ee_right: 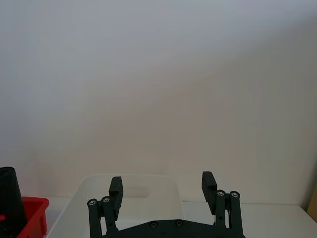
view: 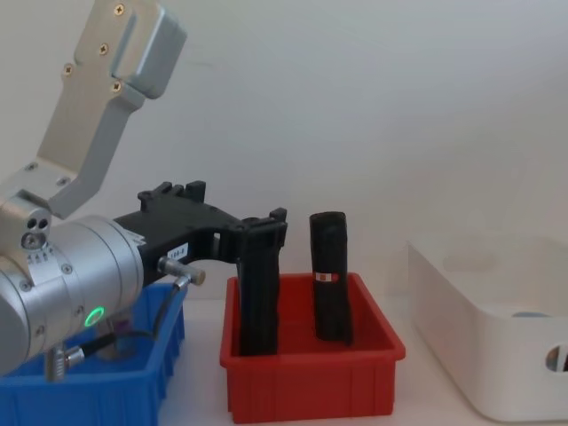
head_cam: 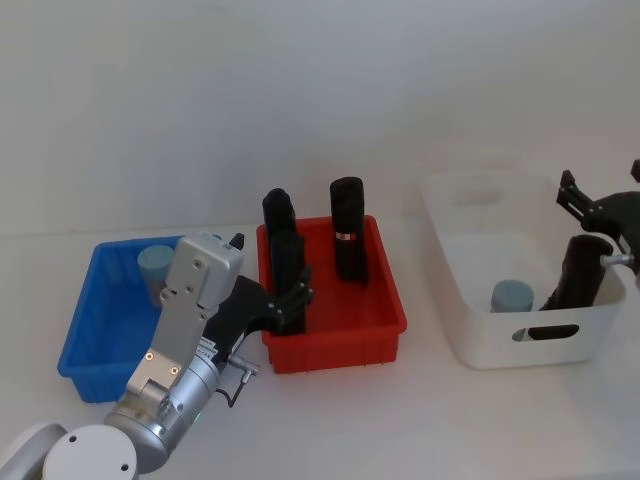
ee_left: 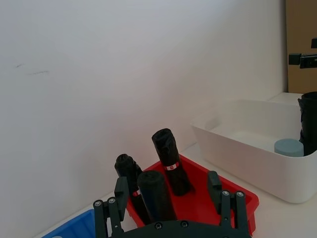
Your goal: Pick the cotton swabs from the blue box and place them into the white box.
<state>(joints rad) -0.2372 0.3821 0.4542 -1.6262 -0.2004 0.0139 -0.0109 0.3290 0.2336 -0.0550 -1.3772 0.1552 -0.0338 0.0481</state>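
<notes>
One jar of cotton swabs (head_cam: 154,270), clear with a pale blue lid, stands in the far part of the blue box (head_cam: 95,340) near the table's left end. A second jar (head_cam: 511,296) with the same pale lid sits in the white box (head_cam: 470,330) at the right end. The left gripper (head_cam: 297,291) hangs with fingers open over the near left corner of the red bin (head_cam: 385,335), among the black rolls (head_cam: 347,240). The right gripper (ee_right: 163,184), fingers also open and empty, hangs at the white box's right side

No readable text. Small white printed sticker (view: 180,251) on black left wrist housing, centre-left of chest view: characters present, too small to resolve.
</notes>
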